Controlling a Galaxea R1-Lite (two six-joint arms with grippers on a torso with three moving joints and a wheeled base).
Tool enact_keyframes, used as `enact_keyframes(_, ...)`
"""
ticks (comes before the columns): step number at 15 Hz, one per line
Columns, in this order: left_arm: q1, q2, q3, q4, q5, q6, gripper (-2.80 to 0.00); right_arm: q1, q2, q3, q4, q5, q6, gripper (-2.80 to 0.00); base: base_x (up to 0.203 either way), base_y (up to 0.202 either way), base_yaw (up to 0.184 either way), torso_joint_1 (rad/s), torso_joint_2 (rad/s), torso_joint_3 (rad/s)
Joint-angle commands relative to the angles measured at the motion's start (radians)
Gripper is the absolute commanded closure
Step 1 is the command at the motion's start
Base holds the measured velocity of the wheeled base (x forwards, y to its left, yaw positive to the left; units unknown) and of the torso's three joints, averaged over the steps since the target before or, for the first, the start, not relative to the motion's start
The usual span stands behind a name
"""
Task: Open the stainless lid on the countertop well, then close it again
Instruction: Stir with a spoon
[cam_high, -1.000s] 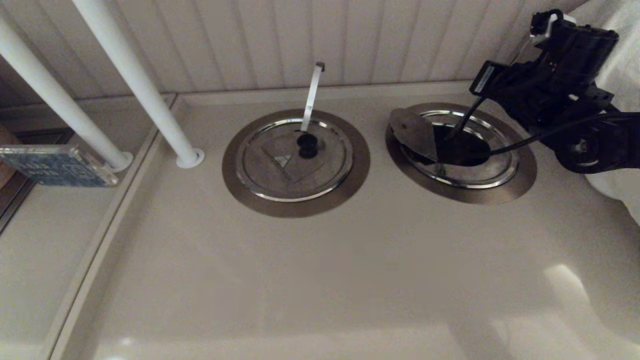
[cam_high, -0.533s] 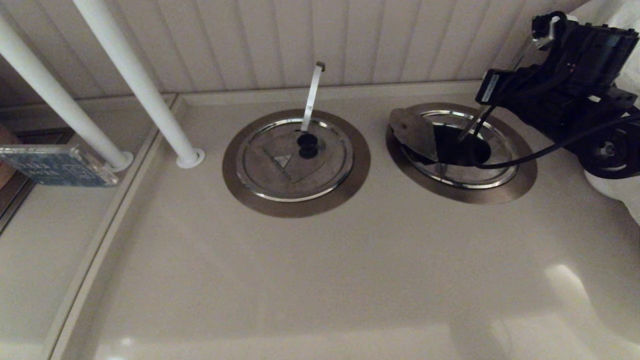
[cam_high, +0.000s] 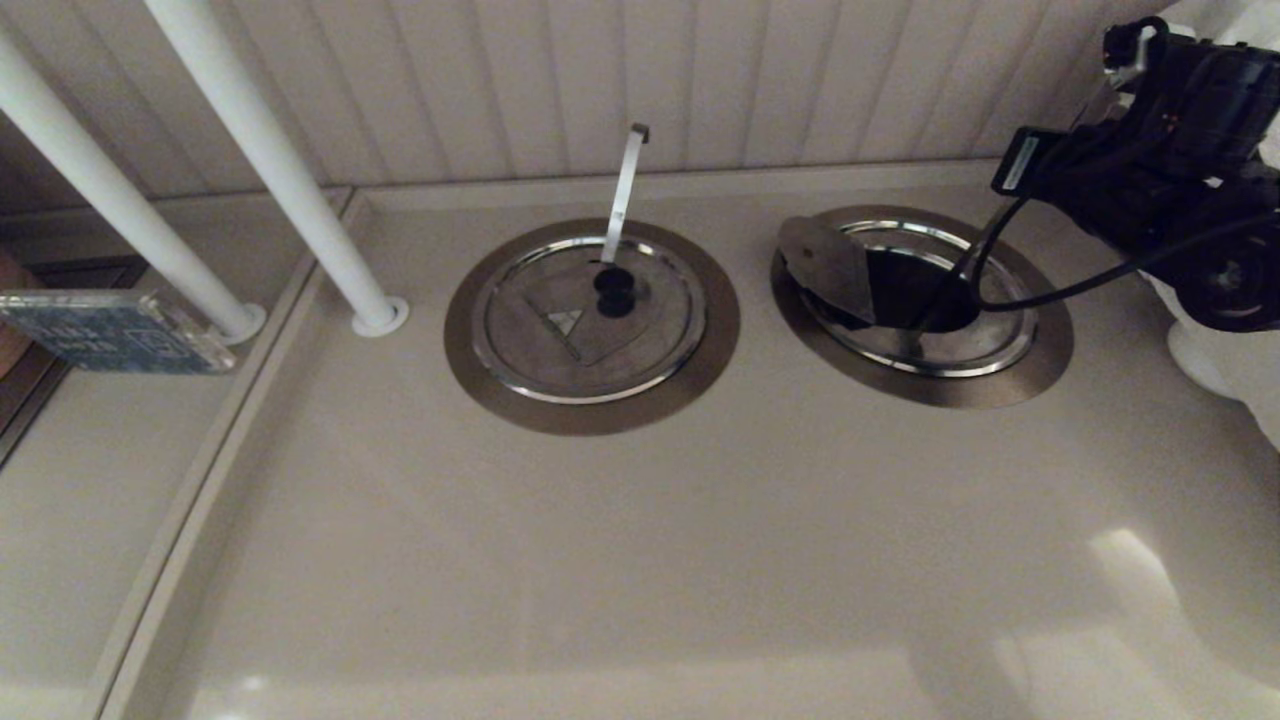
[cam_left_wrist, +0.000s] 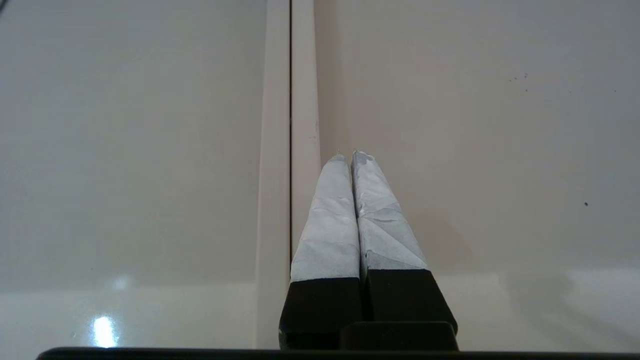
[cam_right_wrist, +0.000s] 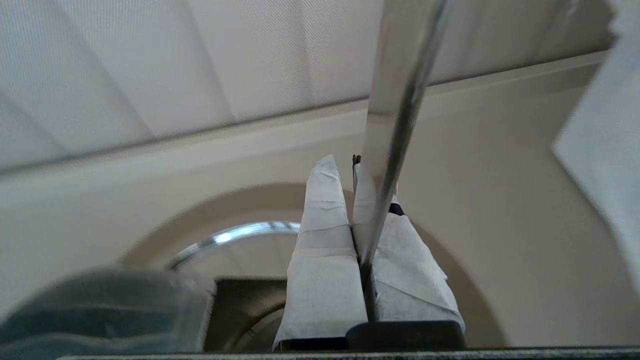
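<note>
Beige counter (cam_high: 640, 520): lid (cam_high: 915, 290) flap raised, well (cam_high: 1040, 360) exposed. Right gripper (cam_right_wrist: 350, 165) pinching slanted strip (cam_right_wrist: 395, 125). Next, probably: let go of the strip. Left gripper (cam_left_wrist: 348, 154) pressed together, parked.

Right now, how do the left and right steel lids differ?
The twin lid lies shut over its hole; the stainless lid is open, its flap clear of a dark opening. The twin lid's strip stands nearly upright and free; the stainless lid's slanted strip is pinched by the right gripper. Both sit in wide brushed-steel rings. The left gripper is parked, shut.
</note>
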Motion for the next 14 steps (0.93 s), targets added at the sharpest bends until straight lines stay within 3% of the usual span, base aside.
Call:
enact_keyframes(1,0.000,-0.002,0.000,0.000,0.000,0.000,0.00,0.006,0.054,-0.054,-0.004,-0.015,0.034,0.00,0.000,0.000,0.000,0.000,0.00,0.000)
enact_keyframes(4,0.000,-0.002,0.000,0.000,0.000,-0.001,0.00,0.031,0.082,-0.107,-0.002,-0.062,0.072,0.00,0.000,0.000,0.000,0.000,0.00,0.000)
enact_keyframes(9,0.000,-0.002,0.000,0.000,0.000,0.000,0.00,0.089,0.020,-0.066,0.001,-0.064,0.122,0.00,0.000,0.000,0.000,0.000,0.00,0.000)
enact_keyframes(14,0.000,-0.002,-0.001,0.000,0.000,0.000,0.00,0.103,-0.079,0.006,0.003,-0.050,0.106,0.00,0.000,0.000,0.000,0.000,0.00,0.000)
